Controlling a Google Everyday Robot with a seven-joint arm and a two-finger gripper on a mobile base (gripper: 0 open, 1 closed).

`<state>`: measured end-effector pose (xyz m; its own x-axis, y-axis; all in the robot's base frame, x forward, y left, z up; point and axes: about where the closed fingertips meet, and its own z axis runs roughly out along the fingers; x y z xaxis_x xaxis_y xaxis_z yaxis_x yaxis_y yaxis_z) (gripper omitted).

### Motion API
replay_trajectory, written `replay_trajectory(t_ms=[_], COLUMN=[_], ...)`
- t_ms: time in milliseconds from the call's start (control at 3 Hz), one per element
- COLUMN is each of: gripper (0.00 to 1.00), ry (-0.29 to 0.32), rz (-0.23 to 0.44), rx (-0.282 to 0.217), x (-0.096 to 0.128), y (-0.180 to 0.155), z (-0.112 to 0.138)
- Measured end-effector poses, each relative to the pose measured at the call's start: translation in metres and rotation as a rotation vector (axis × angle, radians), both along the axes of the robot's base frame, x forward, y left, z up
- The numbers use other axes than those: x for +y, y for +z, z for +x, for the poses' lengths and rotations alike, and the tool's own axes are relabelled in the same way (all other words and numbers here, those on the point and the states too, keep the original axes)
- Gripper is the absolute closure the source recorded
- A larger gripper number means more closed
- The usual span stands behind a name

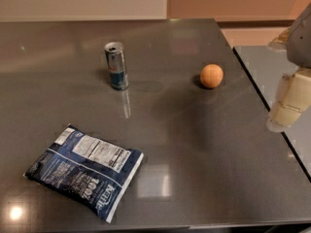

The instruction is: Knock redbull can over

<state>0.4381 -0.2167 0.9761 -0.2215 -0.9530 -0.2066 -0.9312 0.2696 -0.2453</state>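
Table (194, 154): redbull can (116, 66); jaws far right

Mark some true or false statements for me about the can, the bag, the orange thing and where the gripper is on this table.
1. The redbull can stands upright on the table. True.
2. The orange sits to the right of the can in the camera view. True.
3. The gripper is touching the can. False: it is at the right edge of the view, farther right than the orange and well apart from the can.
4. The snack bag leans against the can. False: it lies flat, nearer the camera, with bare table between it and the can.
5. The can has already been knocked over. False: it is upright, top facing up.
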Motion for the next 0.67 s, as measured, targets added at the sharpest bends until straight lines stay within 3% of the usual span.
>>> replay_trajectory(t_ms=[667], gripper=[0.0], ry=[0.012], rz=[0.007], rx=[-0.005], x=[0.008], y=[0.001], z=[0.011])
